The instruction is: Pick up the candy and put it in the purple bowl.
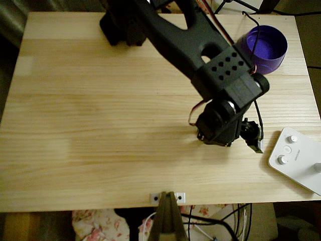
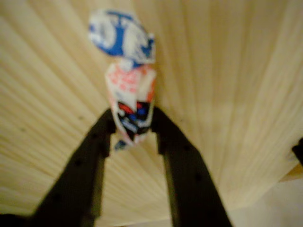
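1. Grab's done: my gripper (image 2: pixel 135 124) is pinched tight on the candy (image 2: pixel 129 99), near the table's (image 1: pixel 100 125) right edge.
2. Left: haul it to the purple bowl (image 1: pixel 266 47), far right corner, and drop it.

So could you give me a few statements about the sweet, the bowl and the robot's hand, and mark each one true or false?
1. The hand pinches the candy between its fingers. True.
2. The candy lies inside the purple bowl. False: it is in the hand, over the wooden table.
3. In the overhead view the bowl stands at the table's upper right corner. True.
4. The white device sits beside the bowl. False: it is at the table's lower right edge, well apart.
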Robot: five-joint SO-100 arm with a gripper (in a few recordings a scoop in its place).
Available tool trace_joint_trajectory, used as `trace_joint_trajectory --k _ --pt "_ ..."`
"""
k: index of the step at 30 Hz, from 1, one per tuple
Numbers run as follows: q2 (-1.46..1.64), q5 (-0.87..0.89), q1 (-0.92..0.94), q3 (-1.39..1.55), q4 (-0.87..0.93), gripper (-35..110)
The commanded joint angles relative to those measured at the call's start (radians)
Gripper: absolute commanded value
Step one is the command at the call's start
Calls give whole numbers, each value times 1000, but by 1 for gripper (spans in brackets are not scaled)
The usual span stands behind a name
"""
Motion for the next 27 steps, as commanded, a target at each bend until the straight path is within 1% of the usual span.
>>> trace_joint_trajectory --k 1,7,15,21,27 --pt "48 29 -14 -37 0 1" --pt "147 130 12 -34 23 0" --pt "328 229 -2 -8 109 2" --pt "499 258 -67 124 124 2" --pt "676 295 -179 287 130 2"
